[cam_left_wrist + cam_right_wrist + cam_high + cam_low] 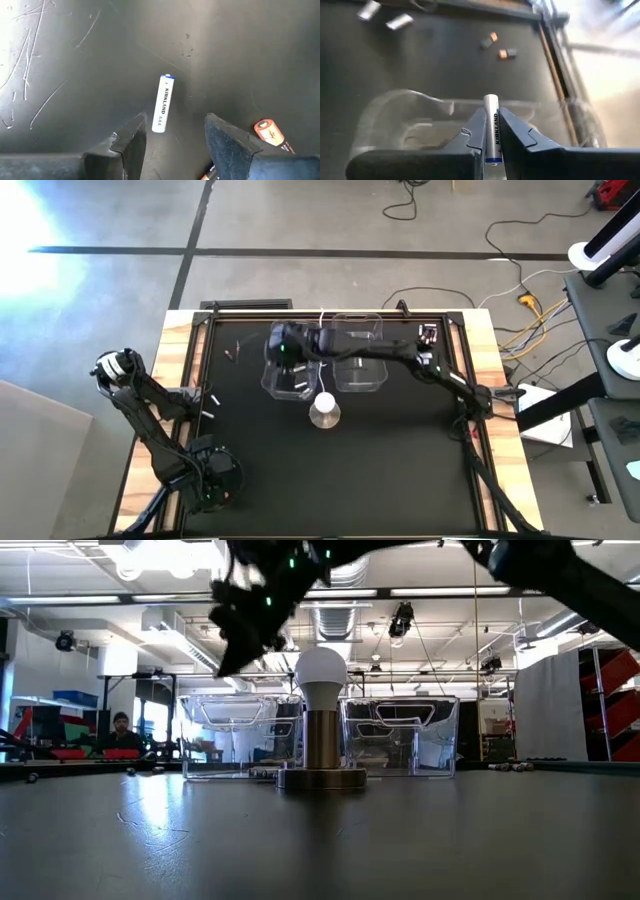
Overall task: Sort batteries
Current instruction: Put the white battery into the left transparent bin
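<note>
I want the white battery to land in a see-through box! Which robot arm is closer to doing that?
The right: its gripper grips a white battery above a clear bin.

Overhead looks down; low looks level; both share bins (325, 360).

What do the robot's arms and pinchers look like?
Both arms are dark, nearly black, built of jointed segments. The left arm has a whitish part at its far end. The right arm shows a small green light near its wrist. Each ends in two flat, dark, wedge-shaped jaws, seen in the wrist views.
</note>
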You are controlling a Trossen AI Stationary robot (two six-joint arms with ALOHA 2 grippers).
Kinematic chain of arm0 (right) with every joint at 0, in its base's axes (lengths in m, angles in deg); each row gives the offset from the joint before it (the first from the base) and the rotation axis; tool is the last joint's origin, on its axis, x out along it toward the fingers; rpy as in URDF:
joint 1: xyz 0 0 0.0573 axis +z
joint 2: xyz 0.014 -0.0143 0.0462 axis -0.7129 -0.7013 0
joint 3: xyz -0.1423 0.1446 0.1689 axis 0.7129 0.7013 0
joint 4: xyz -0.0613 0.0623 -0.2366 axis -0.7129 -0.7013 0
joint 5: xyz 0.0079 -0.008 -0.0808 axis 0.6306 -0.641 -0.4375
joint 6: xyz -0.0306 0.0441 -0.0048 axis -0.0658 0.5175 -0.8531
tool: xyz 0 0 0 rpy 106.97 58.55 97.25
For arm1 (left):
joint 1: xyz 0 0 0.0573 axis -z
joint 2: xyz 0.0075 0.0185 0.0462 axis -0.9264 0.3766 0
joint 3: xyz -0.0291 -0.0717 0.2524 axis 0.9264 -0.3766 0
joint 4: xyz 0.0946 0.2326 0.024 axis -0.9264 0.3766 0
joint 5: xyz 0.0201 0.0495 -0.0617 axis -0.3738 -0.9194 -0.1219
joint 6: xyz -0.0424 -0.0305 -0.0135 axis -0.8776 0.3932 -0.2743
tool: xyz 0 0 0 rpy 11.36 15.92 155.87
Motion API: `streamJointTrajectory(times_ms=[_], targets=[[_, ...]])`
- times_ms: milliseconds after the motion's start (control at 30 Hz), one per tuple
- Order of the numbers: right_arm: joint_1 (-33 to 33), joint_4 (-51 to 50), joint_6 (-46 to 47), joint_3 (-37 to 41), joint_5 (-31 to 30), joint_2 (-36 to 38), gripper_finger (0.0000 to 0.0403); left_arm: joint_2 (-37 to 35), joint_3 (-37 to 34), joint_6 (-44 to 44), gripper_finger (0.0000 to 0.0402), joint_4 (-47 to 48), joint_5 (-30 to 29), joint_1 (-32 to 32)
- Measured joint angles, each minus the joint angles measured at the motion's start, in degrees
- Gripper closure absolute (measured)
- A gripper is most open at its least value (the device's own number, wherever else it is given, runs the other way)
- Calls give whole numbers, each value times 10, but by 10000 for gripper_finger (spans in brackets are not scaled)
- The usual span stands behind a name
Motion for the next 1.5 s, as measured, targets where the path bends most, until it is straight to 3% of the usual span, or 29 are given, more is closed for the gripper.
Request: streamJointTrajectory(times_ms=[233,500,1300,1500], targets=[[-67,-39,75,0,34,-40,376,0,0,-6,223,-2,0,0],[-72,-48,61,0,86,-76,376,0,0,-14,223,-3,0,0],[-93,-44,16,0,80,-119,376,0,0,-29,223,-5,24,0],[-93,-49,20,0,80,-120,351,0,0,-29,223,-5,23,0]])
